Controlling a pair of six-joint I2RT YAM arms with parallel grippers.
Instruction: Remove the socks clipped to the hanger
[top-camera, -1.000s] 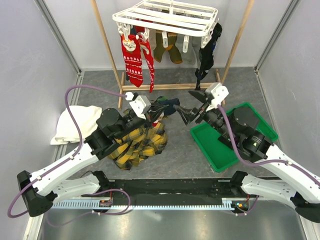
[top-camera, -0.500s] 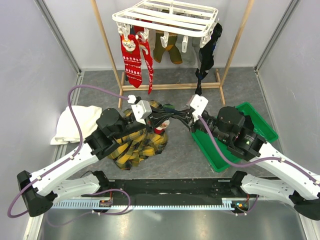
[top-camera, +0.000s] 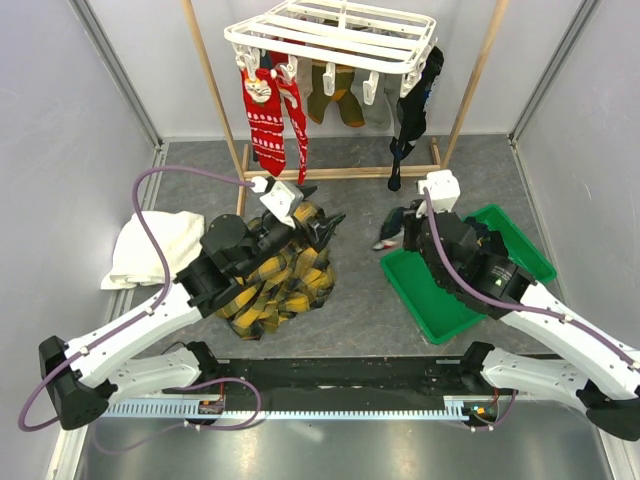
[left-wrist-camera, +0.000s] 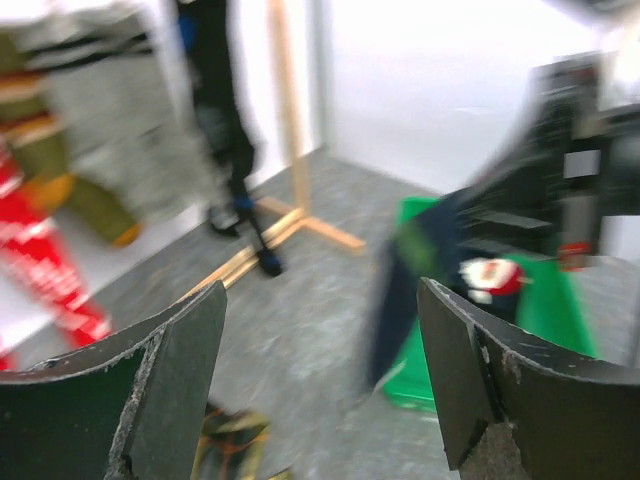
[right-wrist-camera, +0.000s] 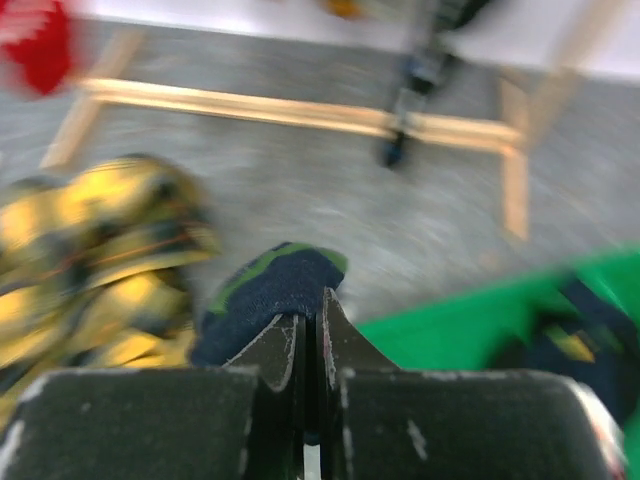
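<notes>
The white slatted hanger (top-camera: 330, 30) hangs at the back. Clipped to it are red patterned socks (top-camera: 266, 125), olive socks (top-camera: 336, 98) and a black sock (top-camera: 415, 110). My right gripper (top-camera: 404, 233) is shut on a navy sock with a green band (right-wrist-camera: 268, 292), which dangles at the green tray's left corner (top-camera: 388, 236). In the right wrist view the jaws (right-wrist-camera: 310, 300) are pressed together on its fabric. My left gripper (top-camera: 328, 224) stands open and empty over the plaid cloth. Between its fingers (left-wrist-camera: 320, 330) I see the floor, with the navy sock (left-wrist-camera: 402, 290) farther off.
A green tray (top-camera: 430, 290) lies at the right with another navy sock (right-wrist-camera: 580, 330) inside. A yellow-black plaid cloth (top-camera: 275, 285) is heaped in the middle and a white towel (top-camera: 150, 245) lies at the left. The wooden pole frame (top-camera: 330, 173) stands behind.
The navy sock passed from left to right: my left gripper opened and drew back, and my right gripper shut on the sock and pulled it toward the green tray.
</notes>
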